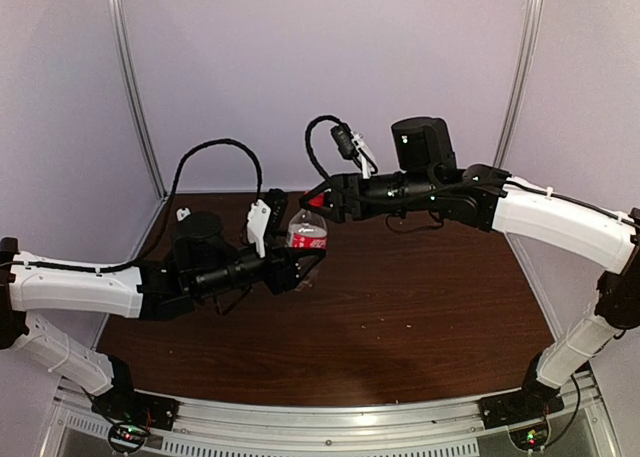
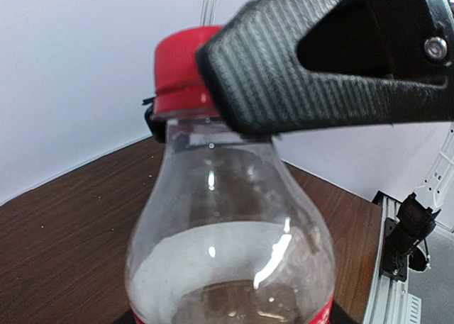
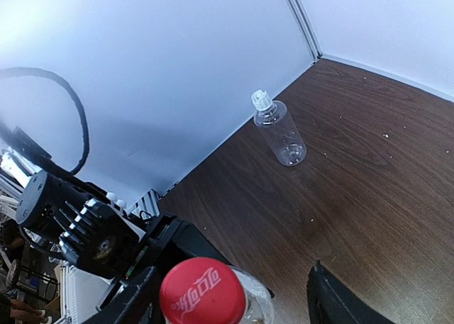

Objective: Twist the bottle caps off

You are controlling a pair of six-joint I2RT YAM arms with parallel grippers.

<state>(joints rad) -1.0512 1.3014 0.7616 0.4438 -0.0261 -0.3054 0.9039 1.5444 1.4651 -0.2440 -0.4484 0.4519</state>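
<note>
Top external view: dark wood-grain table (image 1: 400,317), and left of centre toward its back, shorter bottle (image 1: 307,235), clear rounded plastic with red label band, clamped round the lower body by left gripper (image 1: 298,262), base hidden. Right gripper (image 1: 314,203) part-open astride red cap (image 3: 202,290), white script on top; one ribbed black finger (image 2: 284,76) against its side, the other apart, nothing gripped. Near back wall, well apart, taller bottle (image 3: 281,131), plain, white cap (image 3: 261,99) on; standing upright.
</note>
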